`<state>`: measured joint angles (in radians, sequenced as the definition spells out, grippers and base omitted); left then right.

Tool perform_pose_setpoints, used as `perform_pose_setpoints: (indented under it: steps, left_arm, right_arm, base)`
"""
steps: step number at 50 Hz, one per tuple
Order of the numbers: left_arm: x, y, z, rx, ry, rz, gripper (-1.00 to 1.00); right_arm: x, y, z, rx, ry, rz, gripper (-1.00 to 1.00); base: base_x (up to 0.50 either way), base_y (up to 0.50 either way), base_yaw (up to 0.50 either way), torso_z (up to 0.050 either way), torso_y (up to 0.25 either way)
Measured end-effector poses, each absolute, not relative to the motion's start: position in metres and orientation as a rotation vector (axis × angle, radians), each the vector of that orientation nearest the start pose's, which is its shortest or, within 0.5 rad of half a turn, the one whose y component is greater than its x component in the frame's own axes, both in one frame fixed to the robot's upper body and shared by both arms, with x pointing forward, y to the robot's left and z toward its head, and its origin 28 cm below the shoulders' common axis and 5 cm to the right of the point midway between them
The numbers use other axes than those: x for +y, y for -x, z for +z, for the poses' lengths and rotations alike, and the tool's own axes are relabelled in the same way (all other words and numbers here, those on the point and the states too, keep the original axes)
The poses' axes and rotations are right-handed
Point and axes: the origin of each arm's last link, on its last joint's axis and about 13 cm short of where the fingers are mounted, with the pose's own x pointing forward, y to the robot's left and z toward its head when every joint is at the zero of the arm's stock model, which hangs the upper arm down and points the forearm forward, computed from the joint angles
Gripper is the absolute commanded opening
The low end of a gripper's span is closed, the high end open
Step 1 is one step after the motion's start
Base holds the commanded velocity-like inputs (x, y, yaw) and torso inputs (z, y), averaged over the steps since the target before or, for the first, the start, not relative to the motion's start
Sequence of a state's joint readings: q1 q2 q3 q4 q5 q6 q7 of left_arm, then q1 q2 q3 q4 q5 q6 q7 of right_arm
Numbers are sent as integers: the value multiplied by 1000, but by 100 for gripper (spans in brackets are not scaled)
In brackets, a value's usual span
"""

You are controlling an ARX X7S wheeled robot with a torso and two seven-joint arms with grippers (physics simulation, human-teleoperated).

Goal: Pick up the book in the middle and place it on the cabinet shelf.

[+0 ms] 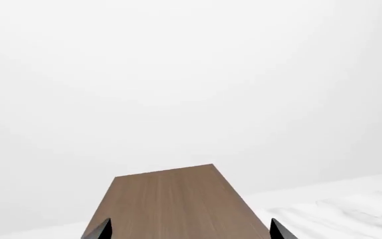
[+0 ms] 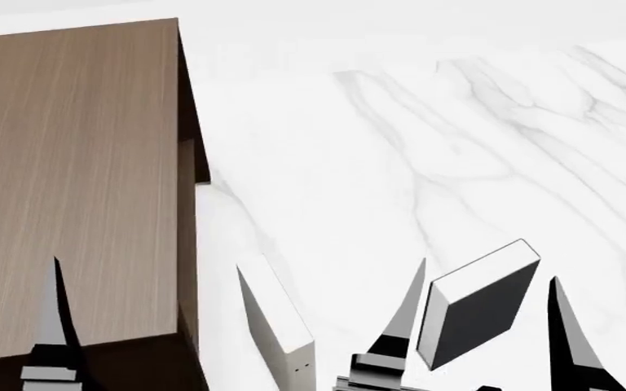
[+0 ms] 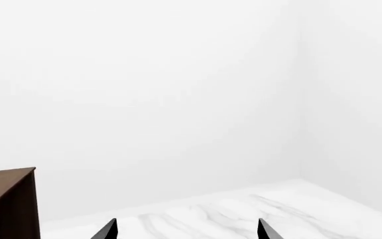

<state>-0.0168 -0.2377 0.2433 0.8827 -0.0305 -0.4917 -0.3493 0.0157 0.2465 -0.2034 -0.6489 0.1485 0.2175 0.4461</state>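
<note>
On the white marbled desk (image 2: 422,163), toward the near edge of the head view, the book (image 2: 476,305) with its dark charcoal cover and white page edges stands tilted, leaning to one side. It sits below the two dark fingertips of the right gripper (image 2: 489,314), whose fingers are spread wide apart. Just to the left of the right gripper lies an off-white book (image 2: 278,326), narrow edge facing up, with small dark dots on its end. Further left rises the cabinet shelf (image 2: 74,179), a tall dark-brown wood-grain box with a lighter flat top, far bigger than either book. The left gripper (image 2: 58,318) hovers above that top; only one pointed finger shows in the head view. Its own wrist view shows two fingertips held apart over the cabinet top. The right wrist view shows its fingertips parted too, with the desk and white wall beyond.
</note>
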Motion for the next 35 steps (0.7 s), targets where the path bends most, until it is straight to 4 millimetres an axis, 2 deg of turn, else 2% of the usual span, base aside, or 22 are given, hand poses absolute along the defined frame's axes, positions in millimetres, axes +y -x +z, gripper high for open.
perform_pose_setpoints:
  steps: [13, 19, 25, 35]
  left_arm:
    - [189, -165, 159, -330, -24, 33, 100]
    - [187, -164, 160, -308, -6, 29, 100]
    - [187, -163, 162, -302, 1, 34, 100]
    - [188, -162, 164, -301, 4, 45, 100]
  right_arm:
    - [-89, -191, 131, -389, -24, -129, 100]
    - [-87, -199, 145, -383, -27, -118, 100]
    - [-82, -220, 166, -358, -32, -143, 100]
    - [-79, -278, 203, -275, -60, -264, 100]
  base:
    - [0, 0, 0, 0, 0]
    - [0, 0, 0, 0, 0]
    - [0, 0, 0, 0, 0]
    - [0, 0, 0, 0, 0]
